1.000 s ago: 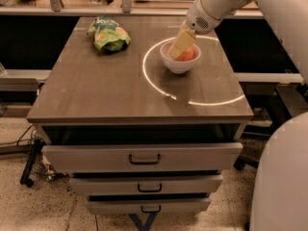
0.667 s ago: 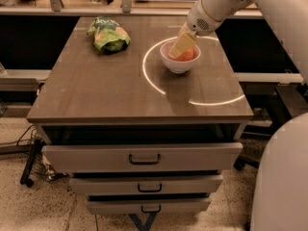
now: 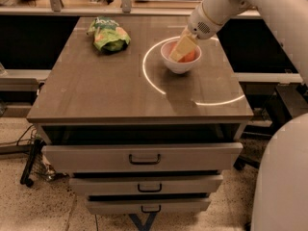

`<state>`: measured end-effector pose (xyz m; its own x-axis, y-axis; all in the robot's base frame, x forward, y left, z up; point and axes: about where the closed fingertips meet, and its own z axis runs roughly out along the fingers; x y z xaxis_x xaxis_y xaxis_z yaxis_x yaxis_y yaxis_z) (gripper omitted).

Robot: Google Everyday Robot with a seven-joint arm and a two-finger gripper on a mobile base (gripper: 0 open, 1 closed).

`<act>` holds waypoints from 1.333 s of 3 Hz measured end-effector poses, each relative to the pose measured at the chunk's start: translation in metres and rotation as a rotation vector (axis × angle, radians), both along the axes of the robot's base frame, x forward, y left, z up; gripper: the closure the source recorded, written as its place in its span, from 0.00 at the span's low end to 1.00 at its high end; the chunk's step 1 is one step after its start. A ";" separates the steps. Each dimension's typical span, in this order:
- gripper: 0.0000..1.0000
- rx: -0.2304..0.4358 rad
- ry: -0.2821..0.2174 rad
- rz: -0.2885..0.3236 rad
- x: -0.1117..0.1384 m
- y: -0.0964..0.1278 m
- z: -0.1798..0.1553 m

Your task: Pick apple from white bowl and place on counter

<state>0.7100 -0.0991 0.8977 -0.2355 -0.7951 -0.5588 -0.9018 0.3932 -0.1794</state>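
Observation:
The white bowl (image 3: 180, 65) stands on the counter (image 3: 110, 90), at its back right, inside the glowing white ring (image 3: 147, 73). The red-orange apple (image 3: 191, 57) lies in the bowl, mostly covered by my gripper. My gripper (image 3: 181, 49), tan-coloured on the end of the white arm (image 3: 216, 8), reaches down from the upper right into the bowl and sits on or around the apple.
A green snack bag (image 3: 109, 35) lies at the back left of the counter. Three handled drawers (image 3: 143, 159) are below the top. A shelf with objects runs behind the counter. The robot's white body (image 3: 281, 177) fills the lower right.

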 end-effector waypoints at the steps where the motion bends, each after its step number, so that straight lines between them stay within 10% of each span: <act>1: 0.45 -0.001 0.011 -0.001 -0.002 0.000 -0.005; 4: 0.46 -0.008 0.028 0.008 -0.005 0.003 -0.015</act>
